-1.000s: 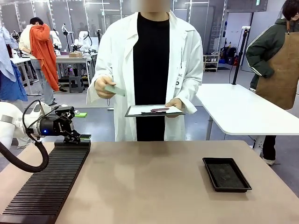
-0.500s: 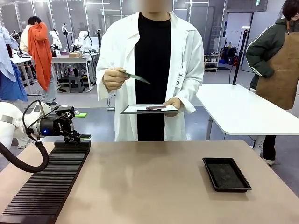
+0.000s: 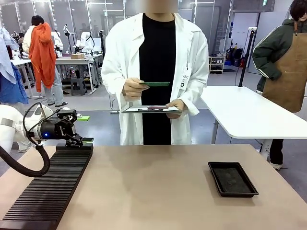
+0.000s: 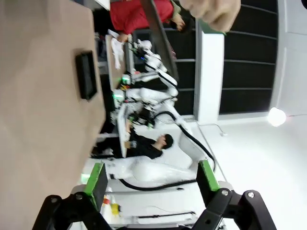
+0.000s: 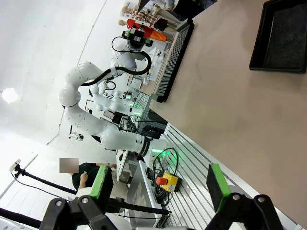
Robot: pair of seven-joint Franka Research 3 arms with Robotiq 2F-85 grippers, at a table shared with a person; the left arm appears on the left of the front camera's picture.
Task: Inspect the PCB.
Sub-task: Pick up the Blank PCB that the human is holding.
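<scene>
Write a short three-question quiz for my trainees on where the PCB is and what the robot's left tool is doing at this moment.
1. True or false: the PCB lies in the black tray.
2. Pick one. Between the fingers of the left tool there is: A) nothing, B) the PCB, C) the black tray.
3. Short answer: what does the person hold just below the PCB with the other hand?

Key
1. False. The person's hand holds it up, edge-on to the front camera.
2. A. The tool stands open at the far end of the ribbed rack.
3. A clipboard.
</scene>
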